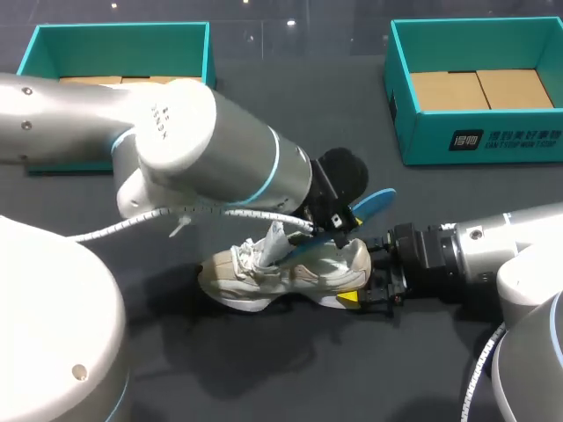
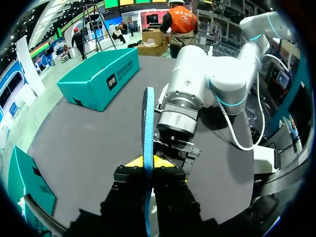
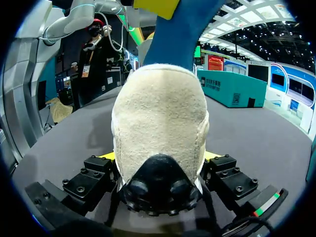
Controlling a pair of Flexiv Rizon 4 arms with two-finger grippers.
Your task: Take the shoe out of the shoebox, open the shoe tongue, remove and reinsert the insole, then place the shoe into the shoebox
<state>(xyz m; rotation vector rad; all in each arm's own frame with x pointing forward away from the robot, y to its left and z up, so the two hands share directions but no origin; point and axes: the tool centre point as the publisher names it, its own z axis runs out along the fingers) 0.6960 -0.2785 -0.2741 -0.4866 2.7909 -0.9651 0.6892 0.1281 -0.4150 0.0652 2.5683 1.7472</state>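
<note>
The beige sneaker (image 1: 281,271) lies on the dark table (image 1: 264,369) at the lower middle of the frame, outside both boxes. 1 teal shoebox (image 1: 114,31) stands at the upper left and a second teal shoebox (image 1: 422,141) at the upper right. The right gripper (image 1: 359,297) is clamped on the sneaker's heel from 2 sides. The left gripper (image 1: 339,224), just above the sneaker, pinches the blue insole (image 1: 374,202). The insole slants up to the right, its lower end by the laces.
</note>
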